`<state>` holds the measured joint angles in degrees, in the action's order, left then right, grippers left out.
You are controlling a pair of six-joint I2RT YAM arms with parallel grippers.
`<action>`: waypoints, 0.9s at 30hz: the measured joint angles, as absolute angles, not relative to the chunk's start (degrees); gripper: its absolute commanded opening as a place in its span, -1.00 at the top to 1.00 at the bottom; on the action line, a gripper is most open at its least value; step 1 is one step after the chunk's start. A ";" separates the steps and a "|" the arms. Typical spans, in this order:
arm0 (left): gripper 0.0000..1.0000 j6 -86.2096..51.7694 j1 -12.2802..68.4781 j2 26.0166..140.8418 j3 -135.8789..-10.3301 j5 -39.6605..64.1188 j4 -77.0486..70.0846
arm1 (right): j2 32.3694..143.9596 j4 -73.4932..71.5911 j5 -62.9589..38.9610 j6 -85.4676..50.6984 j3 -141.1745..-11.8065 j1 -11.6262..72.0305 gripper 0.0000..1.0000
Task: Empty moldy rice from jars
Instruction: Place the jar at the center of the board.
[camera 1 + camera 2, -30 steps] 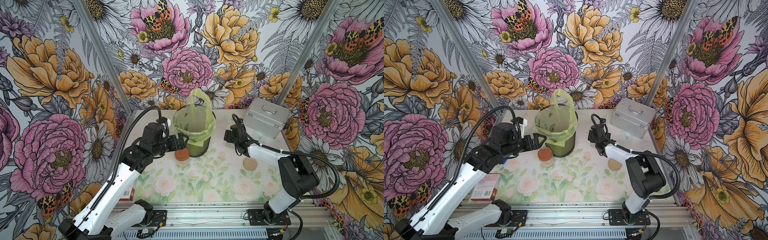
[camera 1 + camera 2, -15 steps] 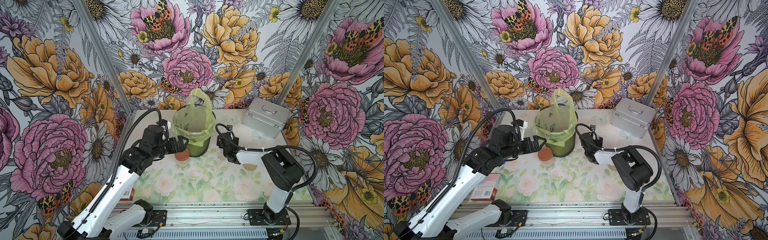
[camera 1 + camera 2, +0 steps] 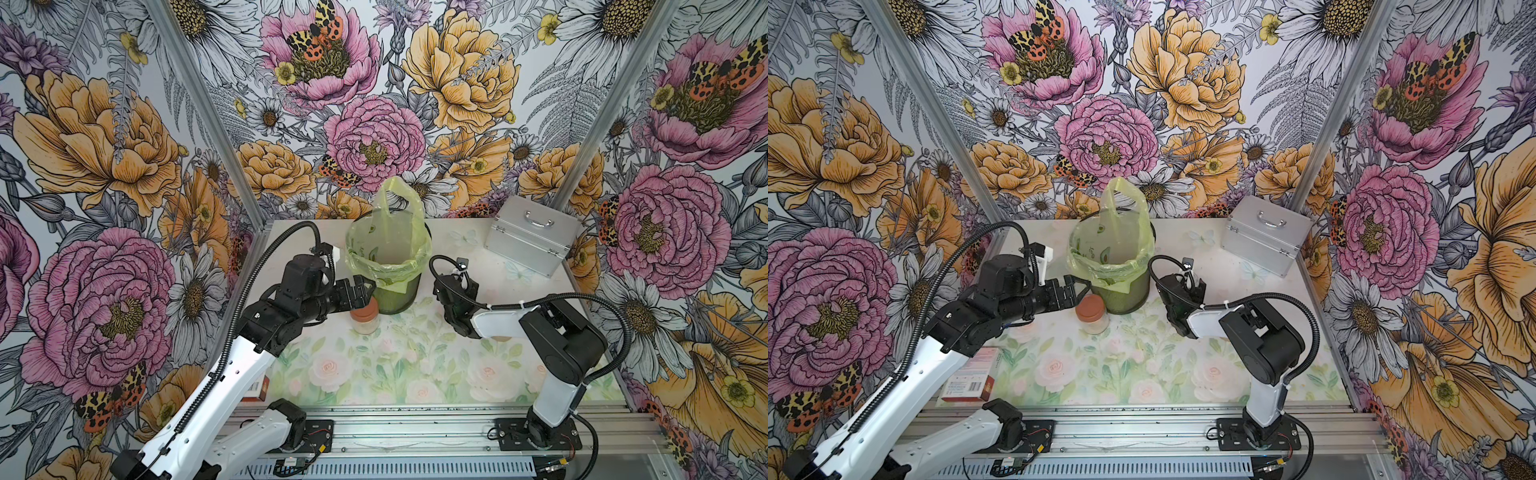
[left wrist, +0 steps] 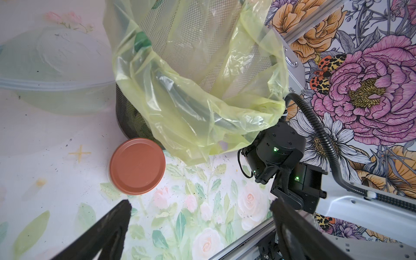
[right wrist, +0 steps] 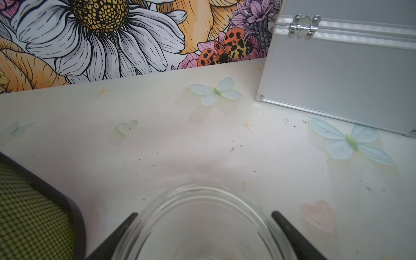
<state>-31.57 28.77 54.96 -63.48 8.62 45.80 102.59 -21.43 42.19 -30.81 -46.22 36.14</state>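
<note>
Right wrist: gripper (image 5: 203, 212) flanks glass jar (image 5: 202, 238)

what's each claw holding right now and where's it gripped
The right claw grips the open glass jar by its sides; the left claw is open, holding nothing.

Left tool (image 4: 201, 203) spread wide; right tool (image 5: 203, 213) angled downward, elbow folded.

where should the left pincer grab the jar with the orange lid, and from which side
Probably take the jar by its glass body below the copper-orange lid, coming in level from the robot's left, where the open left pincer is. It stands upright, and the mesh bin crowds its far side.
</note>
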 measured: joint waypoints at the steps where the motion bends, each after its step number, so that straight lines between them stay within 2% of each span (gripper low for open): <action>1: -0.97 -31.57 28.77 54.85 -63.29 8.62 45.84 | 102.39 -20.82 42.33 -30.81 -46.13 36.56 -0.90; 3: -0.97 -31.57 28.77 54.76 -63.07 8.64 45.91 | 102.10 -20.01 42.30 -30.76 -46.02 37.45 -0.99; 14: -0.97 -31.86 29.04 54.78 -63.05 8.86 46.11 | 99.77 -16.73 42.24 -29.89 -46.00 39.05 -0.99; 27: -0.97 -34.83 29.04 57.39 -62.76 9.02 49.06 | 88.71 -6.46 40.23 -26.87 -49.69 39.05 -0.99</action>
